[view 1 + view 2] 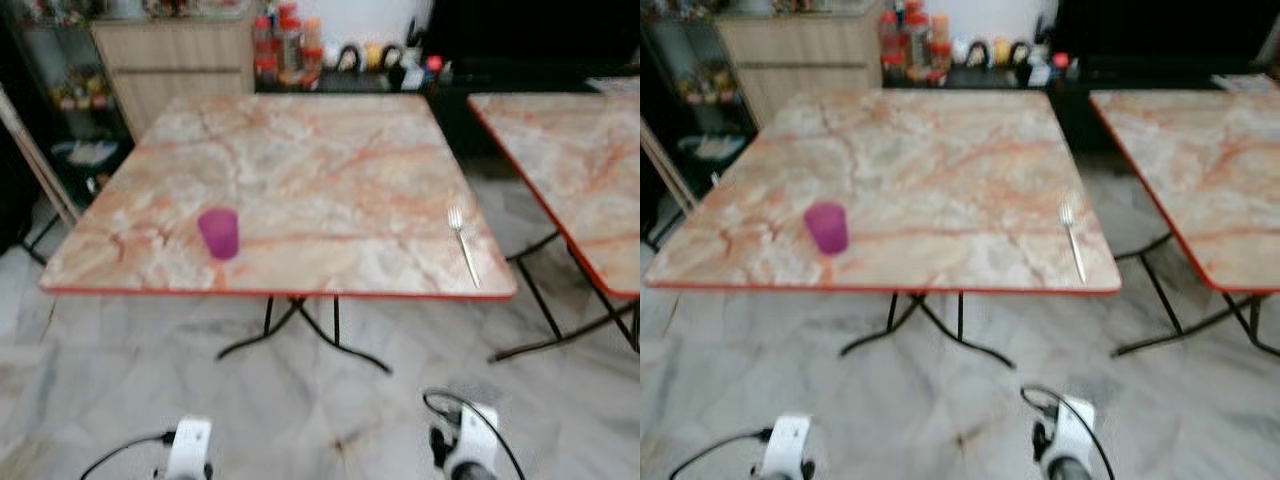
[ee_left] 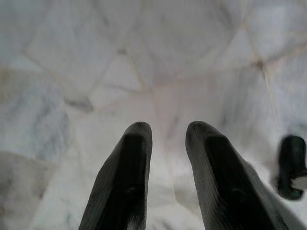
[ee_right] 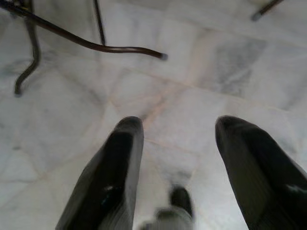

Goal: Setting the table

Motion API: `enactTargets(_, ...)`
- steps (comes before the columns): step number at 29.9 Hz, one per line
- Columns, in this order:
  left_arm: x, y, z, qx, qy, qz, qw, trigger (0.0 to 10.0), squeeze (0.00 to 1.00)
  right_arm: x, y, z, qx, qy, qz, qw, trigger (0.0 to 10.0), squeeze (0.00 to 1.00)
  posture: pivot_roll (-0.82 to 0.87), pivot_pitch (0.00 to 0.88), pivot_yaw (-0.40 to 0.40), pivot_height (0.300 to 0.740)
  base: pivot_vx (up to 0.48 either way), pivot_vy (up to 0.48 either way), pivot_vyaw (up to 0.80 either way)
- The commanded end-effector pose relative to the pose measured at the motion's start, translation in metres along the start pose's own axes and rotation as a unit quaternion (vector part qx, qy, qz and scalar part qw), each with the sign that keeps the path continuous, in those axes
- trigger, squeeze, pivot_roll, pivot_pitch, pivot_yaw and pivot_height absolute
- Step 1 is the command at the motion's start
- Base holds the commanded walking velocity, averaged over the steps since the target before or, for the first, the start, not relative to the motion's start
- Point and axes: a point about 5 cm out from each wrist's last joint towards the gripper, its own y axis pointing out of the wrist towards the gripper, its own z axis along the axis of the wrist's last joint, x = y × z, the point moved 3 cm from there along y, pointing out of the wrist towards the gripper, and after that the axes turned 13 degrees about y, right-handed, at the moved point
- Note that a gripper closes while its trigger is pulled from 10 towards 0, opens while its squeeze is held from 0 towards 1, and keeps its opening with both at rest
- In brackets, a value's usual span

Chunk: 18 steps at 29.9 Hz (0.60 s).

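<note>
Two items, a purple cup (image 1: 219, 233) lower left and a fork (image 1: 463, 245) lower right, sit on the marble table (image 1: 300, 170), so most setting seems left; left gripper (image 2: 165, 139) and right gripper (image 3: 177, 139) hang spread, empty.

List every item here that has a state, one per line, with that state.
Translucent purple plastic cup: upright, near the front left edge of the table, nothing seen inside.
Silver metal fork: lying flat near the front right edge, tines pointing away from the robot.
Marble-patterned square table with red rim: standing, not yet set.
Left gripper: open, empty, over the floor.
Right gripper: open, empty, over the floor.
</note>
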Motion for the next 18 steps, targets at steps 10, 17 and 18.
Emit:
enactTargets(10,0.0033,0.0010,0.0069,0.008,-0.007,-0.001,1.000,10.0,0.00,0.0116,-0.0013,-0.0003,-0.005,-0.004,-0.015,1.000,10.0,0.00,-0.03,0.000,0.007,0.725,0.347,0.000,0.30)
enactTargets(17,0.0034,0.0008,0.0060,0.008,-0.006,-0.001,1.000,10.0,0.00,0.0128,-0.0014,-0.0004,-0.007,-0.007,-0.015,1.000,10.0,0.00,-0.03,0.000,0.009,0.725,0.037,0.000,0.00)
enactTargets(18,0.0032,0.0007,0.0055,0.008,-0.005,0.000,1.000,10.0,0.00,0.0132,-0.0016,-0.0003,-0.006,-0.012,-0.013,1.000,10.0,0.00,-0.03,0.000,0.008,0.725,0.000,0.000,0.00)
